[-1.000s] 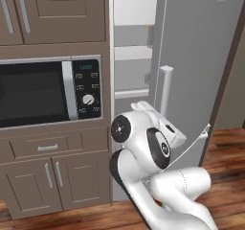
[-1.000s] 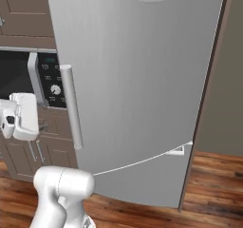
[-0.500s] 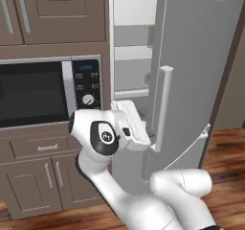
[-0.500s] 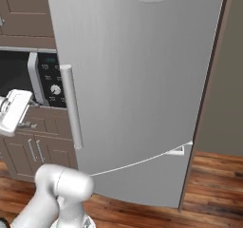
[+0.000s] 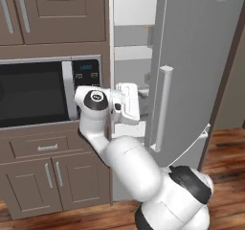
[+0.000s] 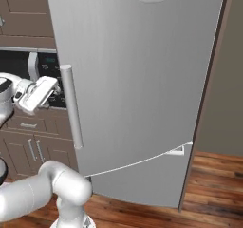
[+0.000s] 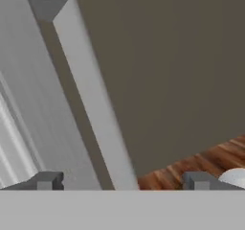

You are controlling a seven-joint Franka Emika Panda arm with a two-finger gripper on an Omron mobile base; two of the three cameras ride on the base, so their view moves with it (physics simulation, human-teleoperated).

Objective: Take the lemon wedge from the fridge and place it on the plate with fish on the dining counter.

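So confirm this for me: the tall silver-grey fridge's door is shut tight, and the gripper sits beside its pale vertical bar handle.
Not shut: the left base view shows the tall silver-grey fridge door swung open, light grey shelves exposed. The gripper does sit beside its pale vertical bar handle.

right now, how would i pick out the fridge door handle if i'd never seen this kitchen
Find the fridge, the tall silver-grey unit to the right of the black-fronted microwave, with its door standing partly open. The handle is the pale vertical bar near the door's free edge, just beside the gripper. Unlike the thin cabinet pulls nearby, it is thick, long and stands out from the door.
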